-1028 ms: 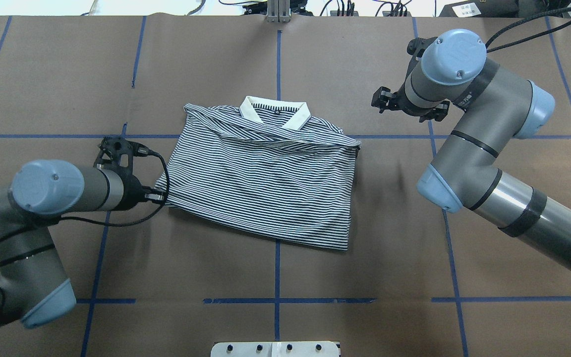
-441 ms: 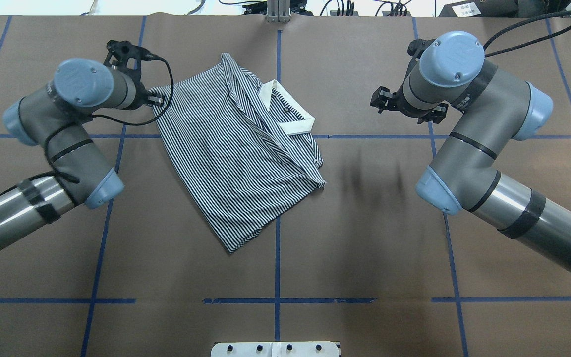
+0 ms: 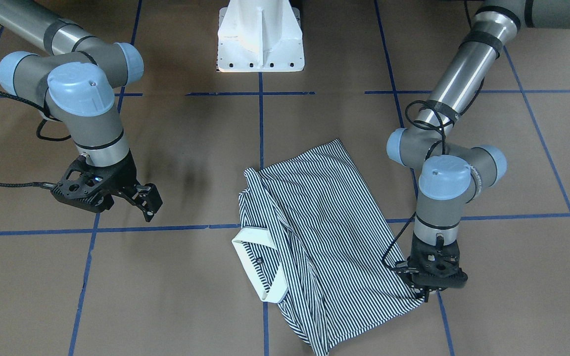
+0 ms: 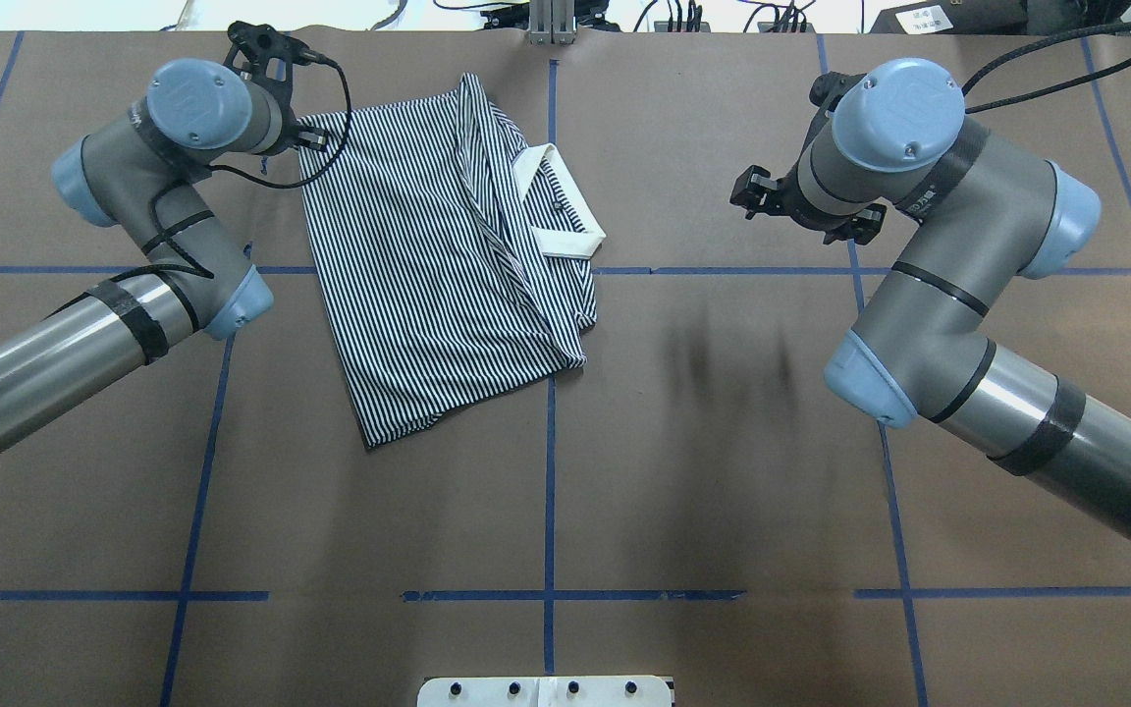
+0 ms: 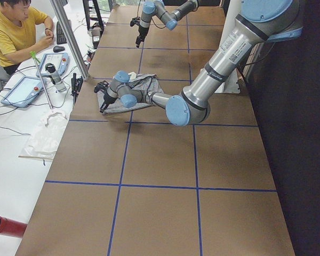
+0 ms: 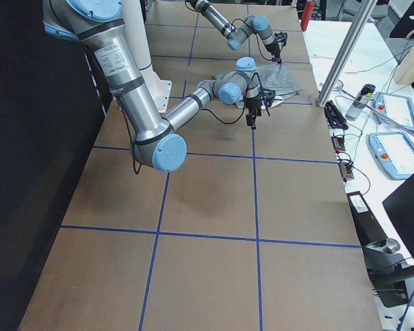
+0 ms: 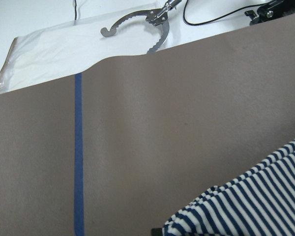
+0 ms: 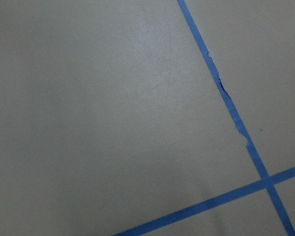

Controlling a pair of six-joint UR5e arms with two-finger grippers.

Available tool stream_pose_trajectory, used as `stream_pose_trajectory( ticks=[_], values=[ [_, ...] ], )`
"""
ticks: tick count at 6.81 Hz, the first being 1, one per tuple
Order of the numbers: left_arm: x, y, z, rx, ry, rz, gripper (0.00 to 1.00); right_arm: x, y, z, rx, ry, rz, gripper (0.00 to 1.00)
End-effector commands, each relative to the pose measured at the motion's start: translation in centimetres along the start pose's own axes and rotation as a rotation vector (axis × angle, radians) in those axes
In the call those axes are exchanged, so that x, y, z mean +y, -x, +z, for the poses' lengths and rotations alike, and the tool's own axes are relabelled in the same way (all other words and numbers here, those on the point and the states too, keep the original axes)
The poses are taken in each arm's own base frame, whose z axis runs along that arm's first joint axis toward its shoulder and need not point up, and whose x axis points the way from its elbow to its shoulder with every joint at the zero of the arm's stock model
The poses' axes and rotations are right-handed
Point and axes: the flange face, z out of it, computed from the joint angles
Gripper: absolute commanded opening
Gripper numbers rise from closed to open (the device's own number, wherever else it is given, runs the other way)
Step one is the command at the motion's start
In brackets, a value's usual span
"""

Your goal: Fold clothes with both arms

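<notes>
One corner of the shirt (image 4: 438,255), skewed at the far left of the table (image 4: 723,442), is clenched in the left end effector (image 3: 423,292), the right end effector (image 3: 149,203) being held released and empty, so the cloth should be dragged low and slowly.

Brown table (image 4: 723,491), blue tape grid (image 4: 549,442), white pedestal base (image 3: 260,39), operator (image 5: 13,34) (yellow shirt) at side bench (image 5: 5,176).
</notes>
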Motion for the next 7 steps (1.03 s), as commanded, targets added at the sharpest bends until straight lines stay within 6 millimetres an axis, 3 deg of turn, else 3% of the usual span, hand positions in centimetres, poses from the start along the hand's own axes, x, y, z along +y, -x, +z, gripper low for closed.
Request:
stream_pose_trajectory(
  ticks=[1,2,3,5,6,7],
  values=[
    [0.5,2.8,-0.9,0.114,-0.015,0.103,1.0,2.9,2.2,0.0,-0.022,0.002,0.108,1.0],
    [1.5,3.1,-2.2,0.196,0.013,0.101,1.0,5.7,5.7,-0.2,-0.049,-0.031,0.204,0.88],
    [1.1,2.6,-4.4,0.22,-0.015,0.096,1.0,6.7,8.4,0.4,-0.076,-0.059,0.301,0.69],
    [1.7,1.0,-4.5,0.24,-0.002,0.042,1.0,6.2,15.5,5.8,-0.121,-0.126,0.391,0.64],
    [2.0,0.7,-4.4,0.242,0.003,0.033,1.0,5.8,19.0,7.1,-0.103,-0.138,0.408,0.64],
    [2.2,0.5,-4.4,0.244,0.007,0.015,1.0,6.0,20.3,7.6,-0.09,-0.142,0.407,0.65]
  ],
)
